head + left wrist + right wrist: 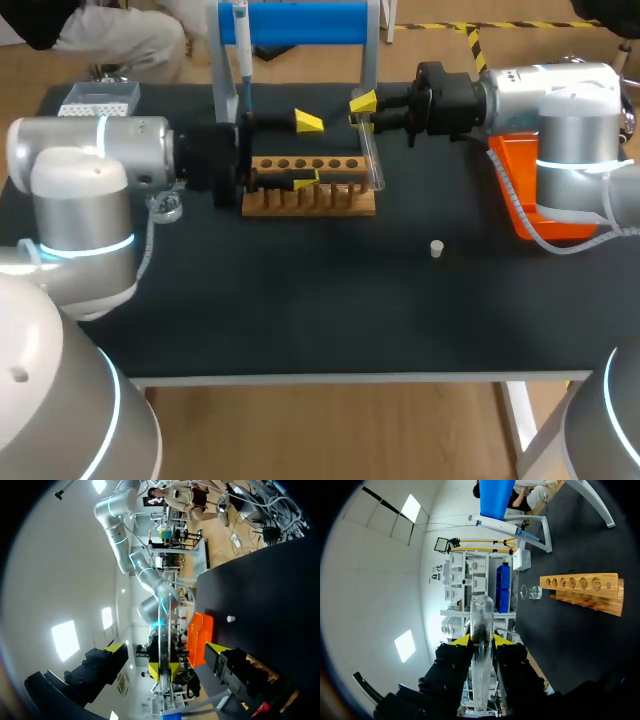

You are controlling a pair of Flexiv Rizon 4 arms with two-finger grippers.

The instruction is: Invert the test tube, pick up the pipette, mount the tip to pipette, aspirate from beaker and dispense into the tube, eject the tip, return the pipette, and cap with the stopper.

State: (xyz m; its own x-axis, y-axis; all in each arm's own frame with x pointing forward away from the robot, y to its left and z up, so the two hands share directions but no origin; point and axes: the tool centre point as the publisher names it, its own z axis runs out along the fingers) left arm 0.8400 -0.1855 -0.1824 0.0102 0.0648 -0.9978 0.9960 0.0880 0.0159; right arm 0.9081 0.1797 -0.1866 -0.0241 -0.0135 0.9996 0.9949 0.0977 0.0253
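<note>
While the right pincer (pixel 364 105) (pixel 481 641) is closed on the clear test tube (pixel 372 150) (pixel 481 615), gripping it from two sides partway along its length, the left pincer (pixel 306 150) (pixel 165 647) stands wide apart and holds nothing. The tube, seen from the left wrist (pixel 163 625), stands ahead of the left pincer, in line with the gap between its yellow tips and apart from both. The tube's rounded end shows in the right wrist view; whether it holds any liquid cannot be told.

Under the left pincer, and beside the right one, a wooden rack (pixel 310 187) (pixel 585 591) with a row of round holes lies on the dark counter (pixel 300 300). Past the rack from the right pincer sits the glass beaker (pixel 165 208) (pixel 531 592); its contents cannot be made out. Behind the left pincer the pipette (pixel 241 45) hangs on a blue stand (pixel 300 22) (pixel 495 495), with the tip box (pixel 100 97) further off beside it. Well apart from both pincers, the small white stopper (pixel 436 248) (pixel 230 619) rests on bare counter. An orange tray (pixel 515 200) (pixel 200 637) sits under the right arm.
</note>
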